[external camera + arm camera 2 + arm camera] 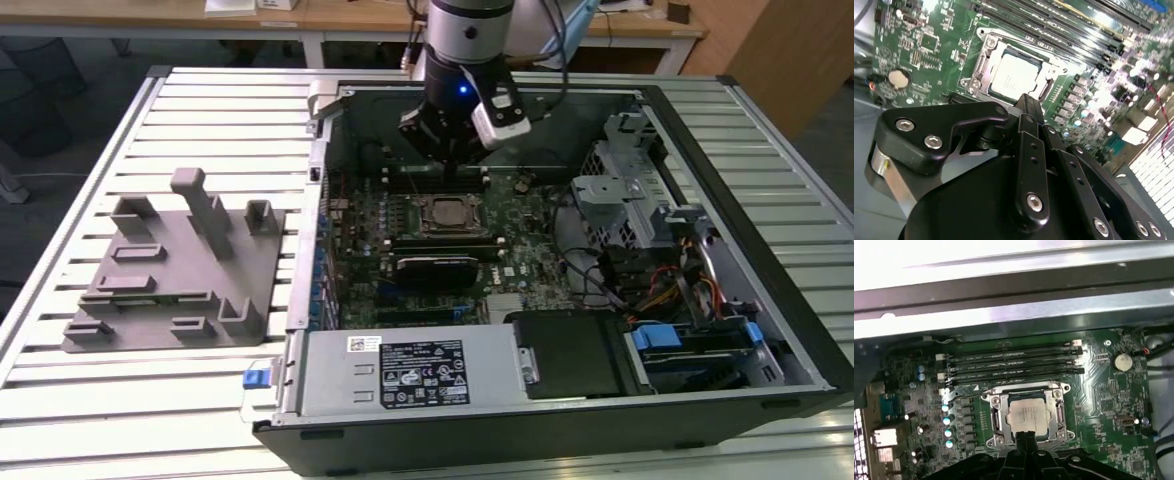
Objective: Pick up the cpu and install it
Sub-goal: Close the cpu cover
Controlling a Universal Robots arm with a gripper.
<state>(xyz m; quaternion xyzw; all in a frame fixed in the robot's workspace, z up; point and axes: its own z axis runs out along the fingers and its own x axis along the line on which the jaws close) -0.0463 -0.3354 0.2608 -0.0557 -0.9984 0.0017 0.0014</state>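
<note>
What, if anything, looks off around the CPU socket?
Nothing stands out. The cpu lies flat and square inside the socket frame on the motherboard, with no tilt or lifted corner. The pincer is over one edge of it; I can't tell whether it touches.

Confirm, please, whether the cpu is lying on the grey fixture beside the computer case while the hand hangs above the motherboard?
Not quite: the cpu sits in the socket on the motherboard, not on the grey fixture; both wrist views show it. The hand does hang above the motherboard.
</note>
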